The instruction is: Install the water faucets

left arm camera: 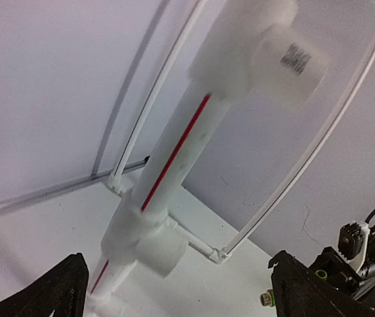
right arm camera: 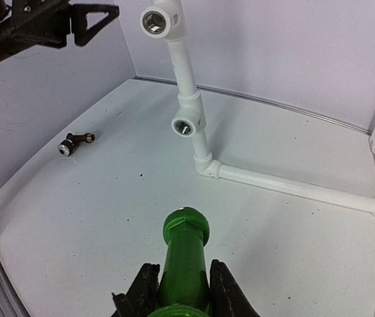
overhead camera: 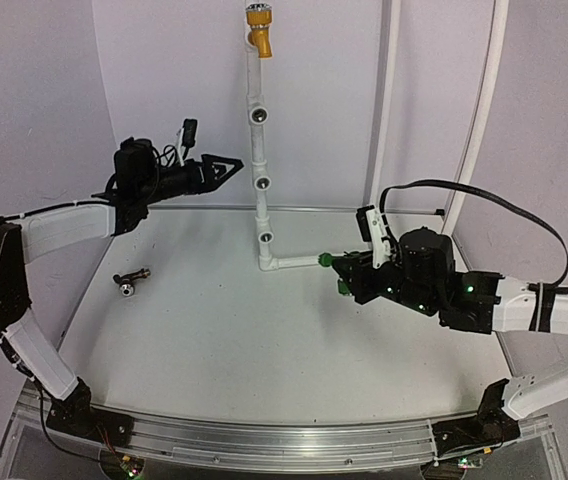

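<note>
Right gripper (right arm camera: 182,281) pinches a green plastic faucet (right arm camera: 184,251) low over the white table (overhead camera: 214,350).
Left gripper (overhead camera: 226,166), jaws spread wide, hovers beside the white pipe stand (overhead camera: 260,150); a dark brown, silver-capped faucet (overhead camera: 131,279) lies, apparently on its side, at the table's left.

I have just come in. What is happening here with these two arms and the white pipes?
The arms are fitting faucets onto the white pipe stand. The right gripper is shut on the green faucet and holds it above the table, aimed toward the stand but in no socket yet. The left gripper is open and empty, raised beside the stand. The dark brown faucet lies on the table. A yellow-orange faucet already sits at the top of the stand.
</note>
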You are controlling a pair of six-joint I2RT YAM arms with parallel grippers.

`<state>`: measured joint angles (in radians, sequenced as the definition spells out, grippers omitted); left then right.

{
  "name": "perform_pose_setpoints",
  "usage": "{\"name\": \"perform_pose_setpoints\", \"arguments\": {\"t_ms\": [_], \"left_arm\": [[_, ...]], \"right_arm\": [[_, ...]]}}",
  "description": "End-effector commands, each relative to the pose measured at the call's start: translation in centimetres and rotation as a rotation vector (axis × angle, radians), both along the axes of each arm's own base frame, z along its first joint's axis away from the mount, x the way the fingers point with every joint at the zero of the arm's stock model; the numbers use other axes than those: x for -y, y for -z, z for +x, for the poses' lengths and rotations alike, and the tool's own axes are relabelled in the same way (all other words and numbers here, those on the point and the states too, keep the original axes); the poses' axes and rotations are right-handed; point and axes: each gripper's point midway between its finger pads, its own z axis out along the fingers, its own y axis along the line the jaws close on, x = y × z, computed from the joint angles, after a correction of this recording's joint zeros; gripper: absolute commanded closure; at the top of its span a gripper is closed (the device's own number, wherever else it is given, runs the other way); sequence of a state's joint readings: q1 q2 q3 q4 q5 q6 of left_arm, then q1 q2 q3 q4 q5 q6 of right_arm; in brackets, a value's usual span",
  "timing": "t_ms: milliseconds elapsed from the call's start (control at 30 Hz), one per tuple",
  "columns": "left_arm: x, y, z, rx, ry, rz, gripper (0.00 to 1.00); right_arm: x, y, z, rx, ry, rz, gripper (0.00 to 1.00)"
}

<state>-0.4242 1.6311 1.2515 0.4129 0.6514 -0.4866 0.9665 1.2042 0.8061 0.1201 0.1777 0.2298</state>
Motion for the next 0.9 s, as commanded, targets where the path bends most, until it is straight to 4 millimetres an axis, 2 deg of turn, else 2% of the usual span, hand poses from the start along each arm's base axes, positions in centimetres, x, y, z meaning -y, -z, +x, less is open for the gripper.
{"name": "perform_pose_setpoints", "arguments": {"t_ms": [0,100,200,333,433,500,600,767,867], "left_arm": [[2.3,-3.4,0.5,0.298,0.192,0.056,0.00],[3.3,-4.3,1.3,0.372,0.266,0.057,0.00],[4.2,-4.1,2.6,0.408,0.301,0.059,0.01],[5.0,-4.4,5.3,0.421,0.266,0.046,0.06],[5.7,-5.0,6.2,0.400,0.292,0.016,0.18],[6.1,-5.3,6.4,0.377,0.305,-0.002,0.26],[6.5,-5.4,6.6,0.365,0.268,-0.009,0.42],[7.0,-4.3,6.3,0.316,0.149,0.002,0.63],[7.6,-4.3,5.1,0.316,0.082,0.013,0.74]], "right_arm": [[1.6,-2.1,0.3,0.009,0.083,-0.013,1.00],[1.2,-2.6,0.1,0.010,0.055,-0.043,1.00],[0.4,-3.0,-0.2,0.009,0.001,-0.057,1.00],[-0.8,-3.8,-1.1,0.025,-0.089,-0.044,1.00],[-1.2,-4.8,-1.1,0.044,-0.105,-0.036,1.00],[-1.0,-5.6,-0.4,0.062,-0.068,-0.036,1.00],[-0.8,-6.8,0.2,0.128,-0.056,-0.098,1.00],[-0.6,-9.8,1.5,0.366,-0.077,-0.336,1.00],[-0.9,-12.4,2.8,0.508,-0.072,-0.497,1.00]]}}
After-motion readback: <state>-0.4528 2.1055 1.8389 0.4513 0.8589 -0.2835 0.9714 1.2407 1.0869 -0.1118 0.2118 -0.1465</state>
